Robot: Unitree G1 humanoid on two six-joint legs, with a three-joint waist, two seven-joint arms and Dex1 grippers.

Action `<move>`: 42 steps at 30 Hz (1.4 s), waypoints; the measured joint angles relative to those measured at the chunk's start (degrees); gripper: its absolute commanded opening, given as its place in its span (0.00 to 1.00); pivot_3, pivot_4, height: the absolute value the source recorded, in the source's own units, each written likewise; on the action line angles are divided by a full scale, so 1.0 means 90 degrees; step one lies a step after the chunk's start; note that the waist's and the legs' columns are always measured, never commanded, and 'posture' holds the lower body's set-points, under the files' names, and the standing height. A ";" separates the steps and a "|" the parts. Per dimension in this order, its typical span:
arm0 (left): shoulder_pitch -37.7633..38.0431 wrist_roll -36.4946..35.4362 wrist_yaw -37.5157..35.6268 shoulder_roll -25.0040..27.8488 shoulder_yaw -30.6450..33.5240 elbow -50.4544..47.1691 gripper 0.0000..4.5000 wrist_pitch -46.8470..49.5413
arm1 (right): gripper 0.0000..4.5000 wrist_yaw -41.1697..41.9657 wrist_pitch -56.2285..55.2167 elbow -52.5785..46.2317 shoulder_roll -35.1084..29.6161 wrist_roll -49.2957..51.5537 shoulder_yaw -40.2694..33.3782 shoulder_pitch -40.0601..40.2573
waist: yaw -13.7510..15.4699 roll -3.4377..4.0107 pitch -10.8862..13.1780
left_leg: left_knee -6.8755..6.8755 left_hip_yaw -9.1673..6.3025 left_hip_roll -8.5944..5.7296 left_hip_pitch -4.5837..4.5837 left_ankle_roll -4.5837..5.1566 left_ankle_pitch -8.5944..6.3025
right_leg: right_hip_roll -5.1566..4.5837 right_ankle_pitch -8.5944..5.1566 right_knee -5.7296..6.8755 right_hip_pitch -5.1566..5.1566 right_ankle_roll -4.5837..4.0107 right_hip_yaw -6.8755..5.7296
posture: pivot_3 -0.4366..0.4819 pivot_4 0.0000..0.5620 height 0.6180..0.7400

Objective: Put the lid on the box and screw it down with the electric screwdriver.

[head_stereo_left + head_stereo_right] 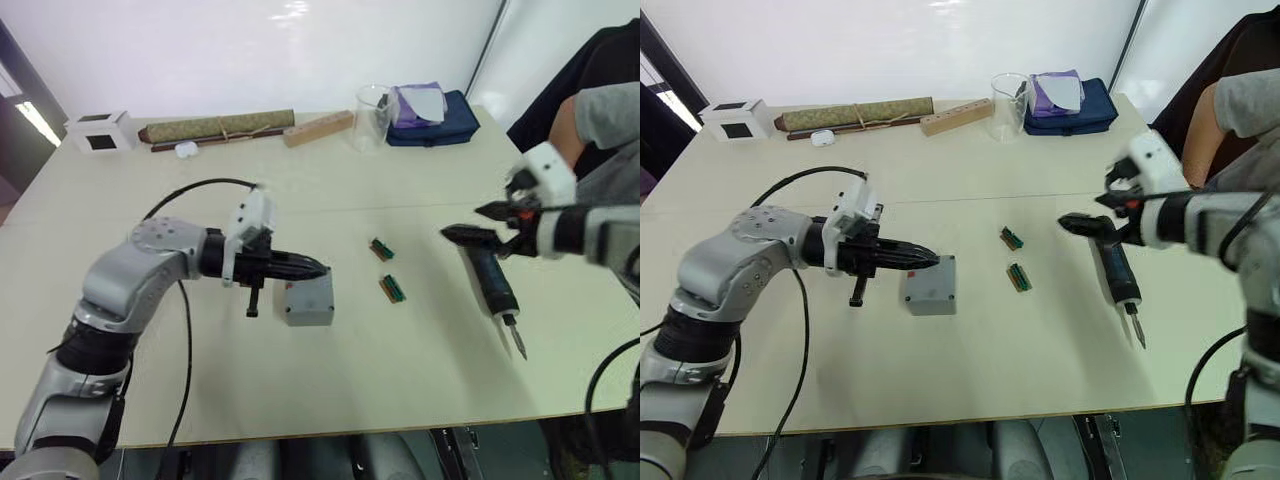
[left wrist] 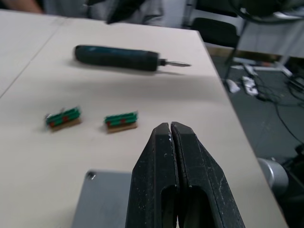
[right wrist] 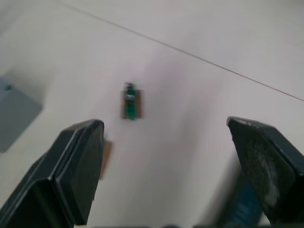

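We find the box [image 1: 308, 298] on the table [image 1: 330, 390], left of centre, with the lid [image 1: 932, 283] seated flat on top of it. The left gripper [image 1: 318, 268] hovers just over the far edge of the lid; its jaws are pressed together, with no gap between the fingers [image 2: 159, 161].

The electric screwdriver [image 1: 494, 283] lies on the table at the right, well apart from the box, its bit [image 1: 516, 339] pointing toward the near edge. The right gripper [image 1: 470, 222] is positioned above the far end of the screwdriver. Its jaws are spread wide and hold nothing.

Between the box and the screwdriver we see two small green components [image 1: 381, 249] [image 1: 392, 288] lying on the table. Along the far edge stand a white cube [image 1: 100, 131], a rolled scroll [image 1: 218, 127], a wooden block [image 1: 318, 128], a clear cup [image 1: 372, 117] and a dark blue pouch [image 1: 438, 121].
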 measured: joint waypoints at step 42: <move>0.1284 -0.0166 0.1608 0.0085 0.0397 -0.1327 0.00 0.0425 | 0.48 0.4460 -0.2678 0.7031 0.1416 -0.4172 0.5189 -0.2518 | -0.0100 -0.0040 -0.0024 | 0.0008 0.0004 0.0000 0.0043 -0.0001 0.0000 | -0.0003 0.0005 -0.0009 0.0047 -0.0002 -0.0002 | 0.48 0.27 1.00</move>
